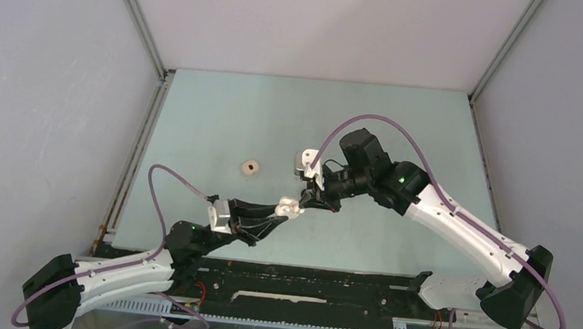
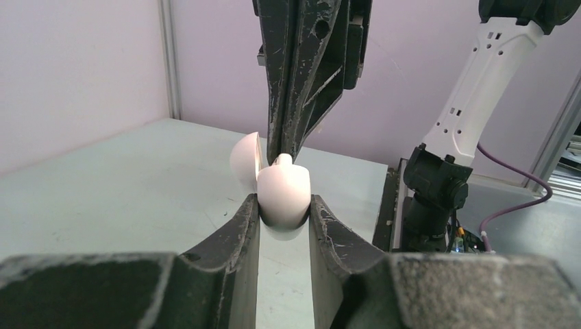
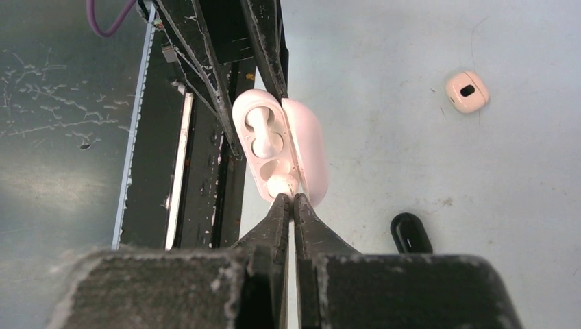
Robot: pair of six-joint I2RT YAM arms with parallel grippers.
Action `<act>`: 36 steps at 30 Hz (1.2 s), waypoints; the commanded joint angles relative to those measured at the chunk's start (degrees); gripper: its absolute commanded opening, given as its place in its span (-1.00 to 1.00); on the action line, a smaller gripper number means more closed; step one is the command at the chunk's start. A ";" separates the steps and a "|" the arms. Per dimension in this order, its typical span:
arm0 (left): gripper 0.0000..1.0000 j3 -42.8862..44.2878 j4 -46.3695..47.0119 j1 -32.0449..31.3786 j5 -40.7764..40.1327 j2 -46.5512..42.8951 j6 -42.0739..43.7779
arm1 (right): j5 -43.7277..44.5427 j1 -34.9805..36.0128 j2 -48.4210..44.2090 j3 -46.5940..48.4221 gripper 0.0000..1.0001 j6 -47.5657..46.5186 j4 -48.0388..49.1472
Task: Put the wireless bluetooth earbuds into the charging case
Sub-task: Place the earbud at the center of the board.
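While the left fingers [image 2: 236, 233] pinch the charging case [image 2: 283, 195] from both sides, the case is held above the table [image 1: 403, 126], near the middle of its front part, with the lid open. In the right wrist view the 2 slots of the case are visible: 1 earbud [image 3: 264, 133] sits in the farther slot, and the other earbud [image 3: 279, 184] is at the slot nearer to the camera. The right fingers [image 3: 273, 229] are pressed together and their tips touch this nearer earbud. I cannot tell if they grip it or only rest on it. On the table, well apart from the case, lies a pale pink rounded object [image 3: 467, 91] with a dark slot on top. A black pill-shaped object [image 3: 410, 233] lies on the table too, nearer to the right fingers.
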 commanded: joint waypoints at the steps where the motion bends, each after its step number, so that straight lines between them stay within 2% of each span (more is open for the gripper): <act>1: -1.00 -10.53 5.41 0.44 2.32 0.93 -1.38 | -2.35 -0.28 -1.37 0.01 -1.00 1.22 4.28; 7: -1.00 -10.31 6.23 0.77 2.77 2.15 -1.67 | -3.03 -1.16 -1.92 0.02 -1.00 2.18 4.96; 26: -1.00 -12.03 20.20 2.11 0.48 8.38 -7.62 | -4.46 -1.30 -1.78 0.06 -1.00 3.26 5.66; 32: -1.00 -11.99 21.09 2.10 -1.47 9.38 -7.48 | -5.09 -2.14 -3.04 0.02 -1.00 3.95 5.37; 36: -1.00 -11.82 19.69 2.11 -1.57 9.18 -6.91 | -7.45 -5.22 -4.61 0.29 -1.00 4.06 4.44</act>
